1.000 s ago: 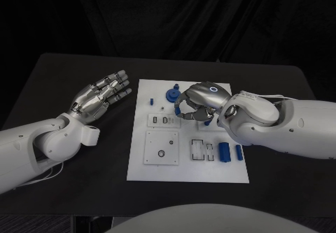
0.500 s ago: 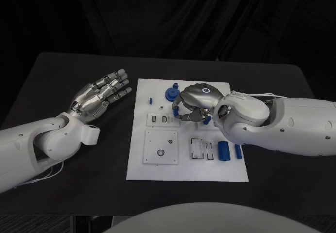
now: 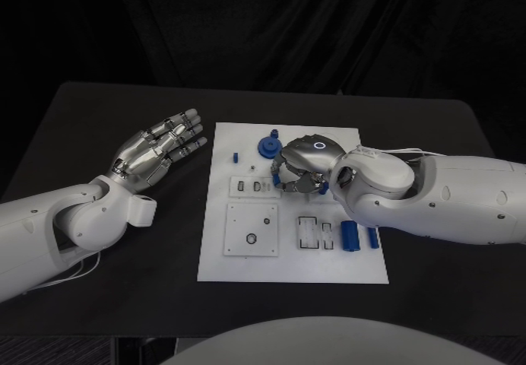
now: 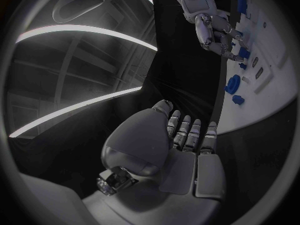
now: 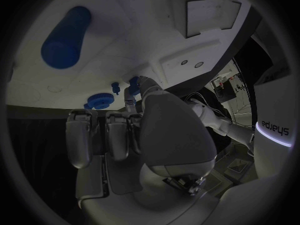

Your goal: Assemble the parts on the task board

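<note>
The white task board [image 3: 290, 266] lies mid-table. My right hand [image 3: 302, 163] hovers low over its far middle, fingers curled down, pinching a small blue part [image 4: 244, 52] at the fingertips. A blue gear [image 3: 268, 144] stands just left of that hand, and a small blue peg [image 3: 236, 159] stands near the board's left edge. A blue cylinder [image 3: 351, 237] and a blue bar [image 3: 374, 237] lie side by side at the board's right. My left hand [image 3: 159, 148] hovers open and empty above the table left of the board, fingers spread.
White raised blocks with slots and holes [image 3: 253, 230] sit on the board's left half, and a slotted block [image 3: 315, 233] lies beside the cylinder. Black table [image 3: 131, 289] surrounds the board. My right forearm [image 3: 438, 198] covers the board's right edge.
My right hand has shifted a little to the left over the board, toward the blue gear, with its fingers still curled. The left hand has stayed still.
</note>
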Tool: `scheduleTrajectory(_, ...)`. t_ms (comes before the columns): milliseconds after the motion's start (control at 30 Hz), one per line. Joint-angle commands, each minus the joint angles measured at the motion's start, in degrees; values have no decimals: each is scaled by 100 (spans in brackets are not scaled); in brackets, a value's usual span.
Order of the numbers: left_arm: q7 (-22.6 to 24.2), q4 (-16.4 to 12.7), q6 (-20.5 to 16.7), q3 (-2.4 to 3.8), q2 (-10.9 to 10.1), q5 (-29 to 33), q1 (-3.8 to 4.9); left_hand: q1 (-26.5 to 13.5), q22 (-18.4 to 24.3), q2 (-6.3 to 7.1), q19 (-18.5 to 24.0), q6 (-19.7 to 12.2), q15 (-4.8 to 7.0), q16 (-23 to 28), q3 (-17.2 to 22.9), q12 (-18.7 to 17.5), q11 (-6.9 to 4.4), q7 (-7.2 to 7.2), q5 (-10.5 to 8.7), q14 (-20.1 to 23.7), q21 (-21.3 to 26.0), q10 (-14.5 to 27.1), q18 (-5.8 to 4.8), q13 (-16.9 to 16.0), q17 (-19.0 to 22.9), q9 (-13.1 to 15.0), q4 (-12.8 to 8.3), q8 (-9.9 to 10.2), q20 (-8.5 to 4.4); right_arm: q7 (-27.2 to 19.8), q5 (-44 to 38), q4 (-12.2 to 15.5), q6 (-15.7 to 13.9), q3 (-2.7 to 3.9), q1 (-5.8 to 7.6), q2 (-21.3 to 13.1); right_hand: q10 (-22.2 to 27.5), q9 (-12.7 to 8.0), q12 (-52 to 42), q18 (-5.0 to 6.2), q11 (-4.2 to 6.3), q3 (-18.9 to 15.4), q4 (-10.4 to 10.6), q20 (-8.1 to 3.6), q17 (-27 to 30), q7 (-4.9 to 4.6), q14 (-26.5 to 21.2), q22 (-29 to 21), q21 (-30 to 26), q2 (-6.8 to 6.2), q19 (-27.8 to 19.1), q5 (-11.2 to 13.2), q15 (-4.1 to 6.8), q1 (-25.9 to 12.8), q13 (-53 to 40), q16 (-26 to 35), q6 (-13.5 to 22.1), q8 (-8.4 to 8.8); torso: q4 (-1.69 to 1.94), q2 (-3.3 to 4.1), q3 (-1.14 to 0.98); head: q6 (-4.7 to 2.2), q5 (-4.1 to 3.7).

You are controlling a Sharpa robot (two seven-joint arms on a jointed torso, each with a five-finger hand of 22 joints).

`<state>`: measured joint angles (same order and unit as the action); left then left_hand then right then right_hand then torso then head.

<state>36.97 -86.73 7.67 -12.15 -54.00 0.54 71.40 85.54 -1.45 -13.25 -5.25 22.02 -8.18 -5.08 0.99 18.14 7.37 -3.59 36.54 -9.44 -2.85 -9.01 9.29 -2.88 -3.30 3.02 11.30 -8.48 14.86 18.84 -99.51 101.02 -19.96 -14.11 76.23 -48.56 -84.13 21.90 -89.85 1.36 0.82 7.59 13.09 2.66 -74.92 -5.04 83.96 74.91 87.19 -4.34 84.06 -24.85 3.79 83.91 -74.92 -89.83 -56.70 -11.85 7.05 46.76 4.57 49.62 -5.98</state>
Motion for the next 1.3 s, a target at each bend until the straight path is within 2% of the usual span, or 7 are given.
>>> scheduleTrajectory(33, 12, -2, 97, 5, 9, -2, -15, -52, 1, 14, 1, -55, -43, -8, 38, -28, -7, 5, -1, 1, 1, 45, 108, 9, 6, -9, 8, 34, 31, 92, -61, -43, 43, -4, -60, 31, -587, 351, -15, -48, -44, 8, -42, -4, -1508, 56, 604, 1393, -40, -14, 398, 55, -9, -84, -1508, -17, -26, 24, 5, -1, 2, 6, -2)
scheduleTrajectory(400, -36, 5, 102, 5, 0, -2, -27, -63, 2, 15, 7, -71, -48, -4, 57, -38, -3, -3, -9, 9, 4, 57, 107, 11, 9, -11, 7, 41, 34, 28, -61, -106, 2, -4, -142, 104, -587, 347, -15, -38, -65, 12, -62, 25, -1508, 13, 604, 1380, -74, -14, 378, 401, -31, -193, -1508, -17, 232, 222, 7, 1, 2, 13, 21)
scheduleTrajectory(467, -34, 9, 107, 5, 4, -2, -29, -64, 3, 15, 8, -74, -48, -1, 59, -40, -3, -3, -10, 16, 5, 59, 107, 11, 11, -11, 7, 42, 34, 30, -61, -111, 10, -3, -147, 106, -587, 343, -15, -35, -80, -2, -72, 38, -1508, 0, 604, 1376, -87, -16, 371, 655, -40, -229, -1508, -17, 310, 286, 8, 0, 1, 14, 17)
scheduleTrajectory(700, -28, 17, 126, 5, 14, -2, -37, -67, 2, 15, 7, -69, -48, -1, 64, -41, -2, -4, -10, 16, 5, 62, 107, 11, 11, -11, 6, 40, 35, 42, -61, -123, 57, -3, -156, 107, -587, 344, -15, -32, -99, -62, -80, 55, -1508, -24, 604, 1372, -99, -28, 364, 1074, -61, -327, -1508, -17, 434, 396, 8, 1, 0, 17, 6)
scheduleTrajectory(1133, -33, 29, 129, 5, 9, -2, -50, -70, 2, 16, 7, -75, -48, 1, 71, -45, -2, -4, -11, 21, 5, 66, 107, 12, 13, -11, 5, 42, 36, 24, -61, -124, 75, -3, -160, 110, -587, 314, -15, -20, -137, -270, 7, 86, -1508, -66, 604, 1356, -146, -175, 338, 1778, -94, -530, -1508, -17, 919, 671, 1, 0, 1, 21, 9)
scheduleTrajectory(1233, -23, 21, 119, 5, 1, -2, -52, -73, 3, 20, 9, -72, -48, 3, 77, -50, -3, -4, -14, 24, 6, 72, 107, 13, 14, -10, 2, 41, 37, -10, -61, -115, -8, -3, -160, 91, -587, 307, -15, -20, -144, -310, 84, 95, -1508, -71, 604, 1356, -147, -235, 338, 1987, -101, -583, -1508, -17, 1066, 735, 5, 0, -1, 14, 7)
scheduleTrajectory(1300, -16, 13, 103, 5, -7, -2, -53, -78, 4, 29, 12, -73, -39, 11, 88, -48, 1, -5, -18, 41, 8, 75, 107, 12, 20, -10, -4, 41, 37, -40, -61, -101, -99, -3, -160, 72, -587, 254, -15, -17, -147, -323, 190, 101, -1508, -75, 604, 1353, -157, -334, 333, 2146, -103, -596, -1508, -17, 1303, 809, 5, -1, -1, 6, 4)
